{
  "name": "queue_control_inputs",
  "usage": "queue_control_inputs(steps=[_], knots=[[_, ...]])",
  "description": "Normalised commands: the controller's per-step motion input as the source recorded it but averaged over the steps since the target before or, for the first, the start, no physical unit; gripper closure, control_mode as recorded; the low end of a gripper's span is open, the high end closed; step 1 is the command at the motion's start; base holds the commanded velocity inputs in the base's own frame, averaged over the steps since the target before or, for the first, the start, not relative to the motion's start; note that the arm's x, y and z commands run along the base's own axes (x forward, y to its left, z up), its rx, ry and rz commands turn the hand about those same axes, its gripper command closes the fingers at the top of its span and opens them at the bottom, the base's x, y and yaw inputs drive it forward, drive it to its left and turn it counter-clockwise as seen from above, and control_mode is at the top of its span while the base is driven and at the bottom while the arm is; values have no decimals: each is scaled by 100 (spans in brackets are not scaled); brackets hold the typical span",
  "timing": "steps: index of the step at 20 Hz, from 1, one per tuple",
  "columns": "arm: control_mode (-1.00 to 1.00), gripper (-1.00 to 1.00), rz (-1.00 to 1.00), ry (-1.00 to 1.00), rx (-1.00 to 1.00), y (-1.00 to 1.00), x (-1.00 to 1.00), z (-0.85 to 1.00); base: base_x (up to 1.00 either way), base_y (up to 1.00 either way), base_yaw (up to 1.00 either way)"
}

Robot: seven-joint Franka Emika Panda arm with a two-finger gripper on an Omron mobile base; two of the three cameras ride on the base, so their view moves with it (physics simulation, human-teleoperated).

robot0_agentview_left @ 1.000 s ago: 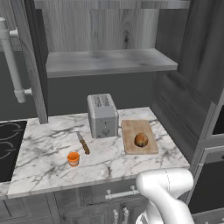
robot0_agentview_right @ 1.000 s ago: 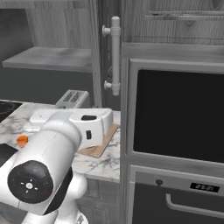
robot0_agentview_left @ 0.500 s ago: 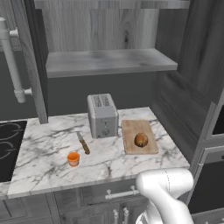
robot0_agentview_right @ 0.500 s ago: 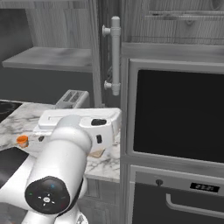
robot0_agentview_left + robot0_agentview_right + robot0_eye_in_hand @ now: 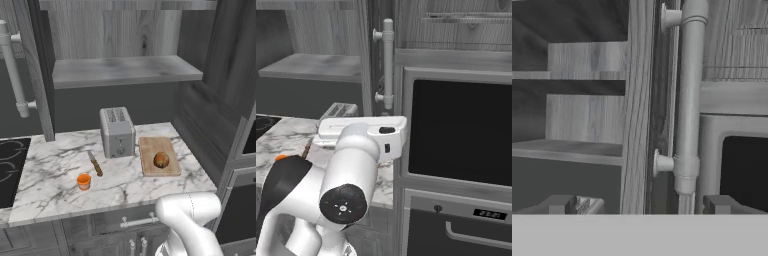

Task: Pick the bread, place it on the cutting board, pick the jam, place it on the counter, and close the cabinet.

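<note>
Cabinet [image 5: 639,100] door stands open edge-on straight ahead of your claw [image 5: 639,205], whose fingers are spread wide with nothing between them, just below the long silver bar handle [image 5: 688,95]. Out on the counter [image 5: 55,175] you have the bread [image 5: 161,160] sitting on the cutting board [image 5: 150,147] beside the toaster [image 5: 117,132], and the jam [image 5: 84,181] near the front edge by a knife [image 5: 95,164].

Setting, as I see it from my station: a rendered home kitchen. Evidence I log: white marble counter [image 5: 60,170] with grey veins; toaster [image 5: 117,132]; wooden cutting board [image 5: 159,156]; black cooktop [image 5: 10,170] at the counter's left end; grey wood-grain cabinet [image 5: 125,30] with its shelf exposed; built-in oven [image 5: 458,132] with dark glass beside it; drawers [image 5: 135,220] below.
</note>
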Motion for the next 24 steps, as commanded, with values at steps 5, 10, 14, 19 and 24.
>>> queue_control_inputs(steps=[5, 10, 14, 19, 24], knots=[[-100, -100, 4, -1, 0, -16, 18, 0, 0, 0, 0], [-100, -100, 7, -2, 0, -12, 8, 0, 0, 0, 0], [-100, -100, 9, -6, 0, -2, 9, 0, 0, 0, 0], [-100, -100, 11, -5, 0, 0, 13, -4, 0, 0, 0], [-100, -100, 8, -4, 0, 0, 21, -2, 0, 0, 0]])
